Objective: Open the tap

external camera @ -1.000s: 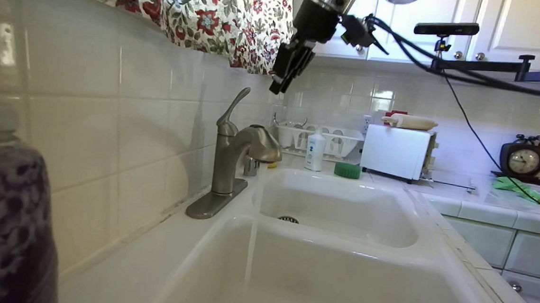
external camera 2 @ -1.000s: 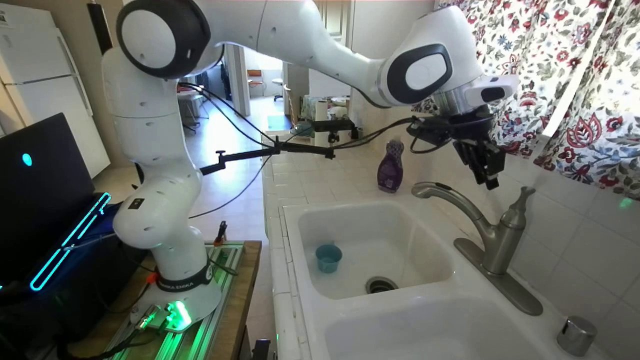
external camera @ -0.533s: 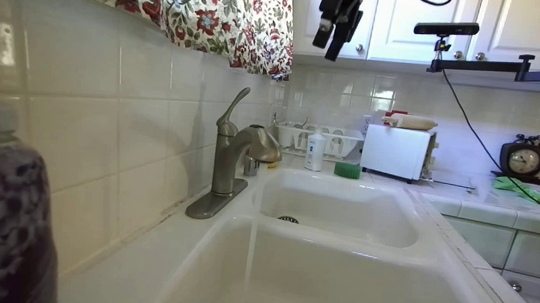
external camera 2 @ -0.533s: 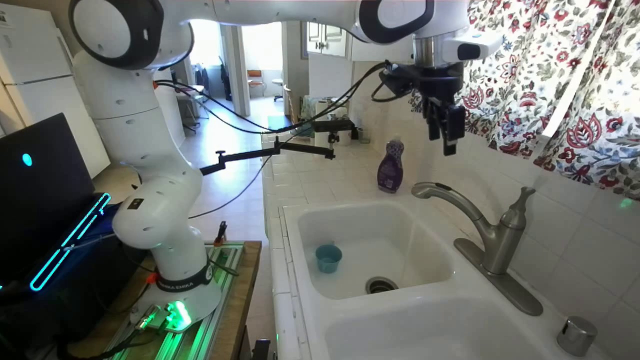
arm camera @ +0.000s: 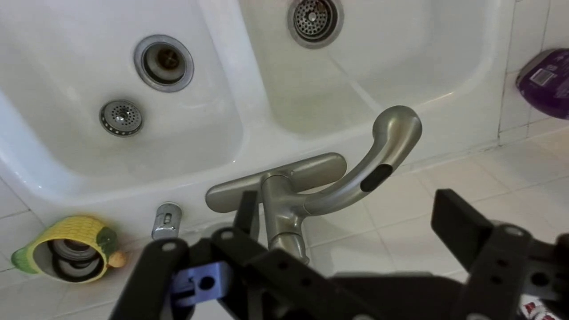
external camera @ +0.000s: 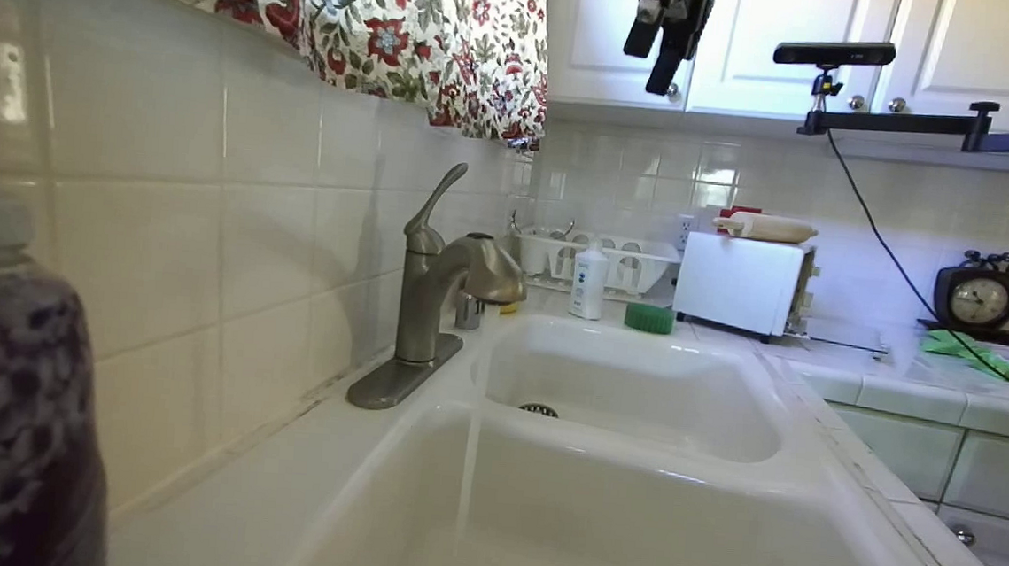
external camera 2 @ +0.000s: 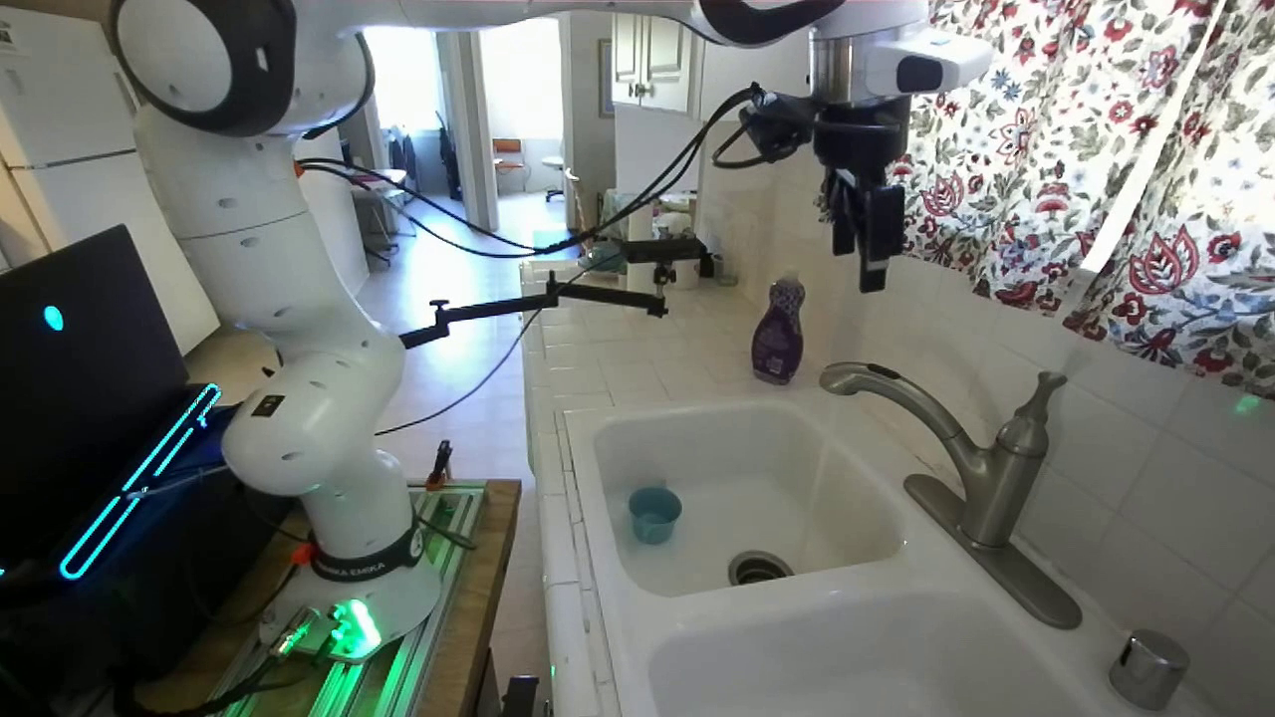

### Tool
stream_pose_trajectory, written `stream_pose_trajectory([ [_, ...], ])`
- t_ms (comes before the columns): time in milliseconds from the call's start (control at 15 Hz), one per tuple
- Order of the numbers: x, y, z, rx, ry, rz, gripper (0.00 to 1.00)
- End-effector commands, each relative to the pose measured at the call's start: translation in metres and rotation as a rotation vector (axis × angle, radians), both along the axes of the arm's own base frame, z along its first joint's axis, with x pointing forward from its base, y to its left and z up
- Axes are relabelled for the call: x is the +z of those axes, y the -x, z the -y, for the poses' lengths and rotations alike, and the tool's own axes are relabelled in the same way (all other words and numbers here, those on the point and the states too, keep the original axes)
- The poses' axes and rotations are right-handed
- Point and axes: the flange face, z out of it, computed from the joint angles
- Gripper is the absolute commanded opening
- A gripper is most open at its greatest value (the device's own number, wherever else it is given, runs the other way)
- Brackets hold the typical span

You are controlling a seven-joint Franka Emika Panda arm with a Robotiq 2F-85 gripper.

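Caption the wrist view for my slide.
Looking down past the open claw at the tap, water running into the sink.

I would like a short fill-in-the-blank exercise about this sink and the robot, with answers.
A stream of ____ runs from the tap.
In the wrist view, the claw is ____, not shut.
The rolling pin lies on ____ of the white box.
The wrist view shows a bottle coloured ____.
Answers: water; open; top; purple.

One tap (arm camera: pixel 288 202), two basins (arm camera: pixel 391 49), two strainers (arm camera: pixel 121 118)
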Motion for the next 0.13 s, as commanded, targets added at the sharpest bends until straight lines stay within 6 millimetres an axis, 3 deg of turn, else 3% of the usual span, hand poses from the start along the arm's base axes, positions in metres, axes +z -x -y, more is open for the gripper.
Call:
stream_pose_trajectory([
  [0, 0.0006, -0.0004, 0.0001, 0.0, 0.0, -0.001, 1.0],
  [67, 0.0006, -0.0004, 0.0001, 0.0, 0.0, -0.001, 1.0],
])
